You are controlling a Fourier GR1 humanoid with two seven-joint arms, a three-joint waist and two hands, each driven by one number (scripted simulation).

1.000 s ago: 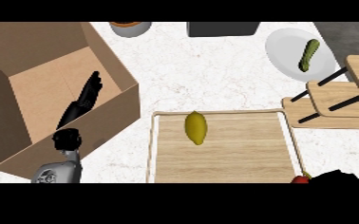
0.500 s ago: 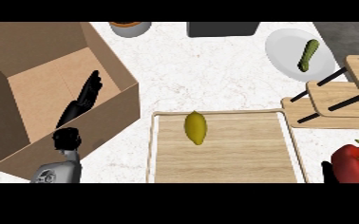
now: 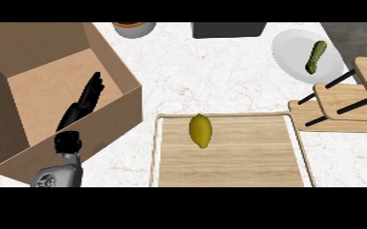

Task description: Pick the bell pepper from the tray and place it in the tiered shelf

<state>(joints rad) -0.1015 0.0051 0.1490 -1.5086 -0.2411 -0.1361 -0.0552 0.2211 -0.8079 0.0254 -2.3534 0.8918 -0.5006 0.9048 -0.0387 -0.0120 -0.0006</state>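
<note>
Bell pepper out of our sight; yellow oblong fruit (image 3: 200, 130) lies on wooden tray (image 3: 237, 167); our left hand (image 3: 82, 102) rests straight-fingered over cardboard box (image 3: 43, 85); no writing legible.

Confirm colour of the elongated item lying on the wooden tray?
Yellow-olive item, head view.

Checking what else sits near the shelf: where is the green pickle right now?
In the head view, the pickle lies on the white plate at the upper right of the counter, just above the wooden tiered shelf.

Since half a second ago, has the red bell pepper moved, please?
Yes: it showed right of the wooden tray at the lower right edge; now it is out of view.
</note>
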